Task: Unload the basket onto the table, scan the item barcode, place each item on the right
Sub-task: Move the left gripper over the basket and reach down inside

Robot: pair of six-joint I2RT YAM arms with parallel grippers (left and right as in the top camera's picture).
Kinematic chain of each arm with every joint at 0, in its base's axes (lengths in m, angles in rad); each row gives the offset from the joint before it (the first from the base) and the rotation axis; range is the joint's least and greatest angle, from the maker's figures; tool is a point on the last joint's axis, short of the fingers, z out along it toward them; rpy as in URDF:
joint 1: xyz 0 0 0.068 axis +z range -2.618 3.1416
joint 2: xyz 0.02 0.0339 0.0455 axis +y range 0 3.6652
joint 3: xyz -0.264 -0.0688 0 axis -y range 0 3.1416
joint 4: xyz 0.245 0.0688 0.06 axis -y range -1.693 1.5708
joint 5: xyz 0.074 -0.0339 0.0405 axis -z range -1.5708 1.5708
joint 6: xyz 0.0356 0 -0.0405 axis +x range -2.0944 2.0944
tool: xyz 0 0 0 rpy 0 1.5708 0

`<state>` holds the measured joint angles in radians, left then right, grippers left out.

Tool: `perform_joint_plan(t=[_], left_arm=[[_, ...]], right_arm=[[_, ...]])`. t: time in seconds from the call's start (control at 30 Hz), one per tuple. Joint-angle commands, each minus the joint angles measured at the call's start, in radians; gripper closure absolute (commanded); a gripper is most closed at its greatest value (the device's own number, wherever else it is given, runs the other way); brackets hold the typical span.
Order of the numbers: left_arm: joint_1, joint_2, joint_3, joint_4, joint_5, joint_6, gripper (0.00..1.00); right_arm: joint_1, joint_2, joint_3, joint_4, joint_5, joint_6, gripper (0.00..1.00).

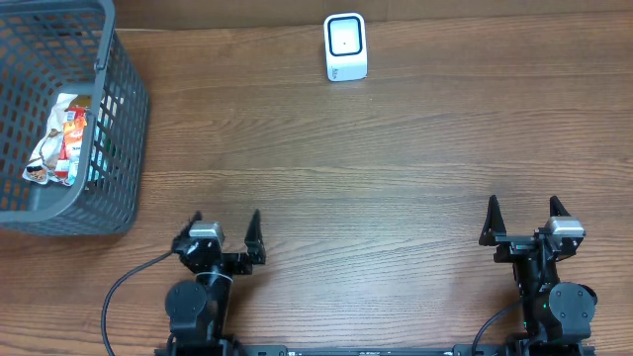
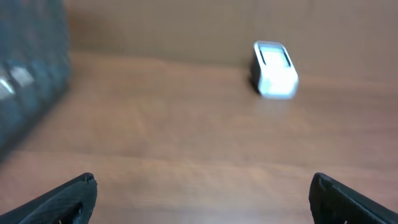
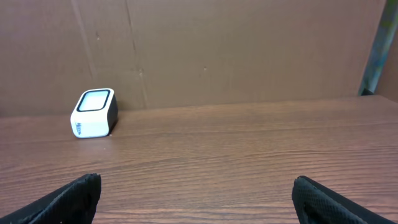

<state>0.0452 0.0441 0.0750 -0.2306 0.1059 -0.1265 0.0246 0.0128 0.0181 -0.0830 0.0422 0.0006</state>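
Inside the basket (image 1: 124, 119) at far left the snack packet (image 1: 61, 138) is found, forward and left of the nearer left gripper (image 1: 225, 220); both it and the right gripper (image 1: 524, 213) are held open, empty.

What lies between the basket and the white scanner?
Nothing: only bare wooden table separates the basket from the scanner, seen clearest in the overhead view.

There is one desk (image 1: 376, 158). On it stand one grey mesh basket (image 1: 124, 129) and one white scanner (image 1: 345, 46). One crinkled snack packet (image 1: 61, 138) shows in the basket; whether more lie beneath it cannot be told. There are two pincers, the left pincer (image 1: 226, 222) and the right pincer (image 1: 524, 213).
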Motion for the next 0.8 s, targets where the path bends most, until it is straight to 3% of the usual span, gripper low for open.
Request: perform_joint_plan(t=[0.0, 0.43, 0.77], left_arm=[[-0.006, 0.054, 0.093, -0.103, 0.146, -0.073, 0.0], [-0.006, 0.443, 0.651, -0.588, 0.259, -0.044, 0.0], [-0.006, 0.932, 1.216, -1.089, 0.256, 0.064, 0.0]], right_arm=[[-0.007, -0.01, -0.01, 0.005, 0.008, 0.003, 0.0], [-0.007, -0.01, -0.01, 0.005, 0.008, 0.003, 0.0], [-0.007, -0.01, -0.01, 0.005, 0.008, 0.003, 0.0]])
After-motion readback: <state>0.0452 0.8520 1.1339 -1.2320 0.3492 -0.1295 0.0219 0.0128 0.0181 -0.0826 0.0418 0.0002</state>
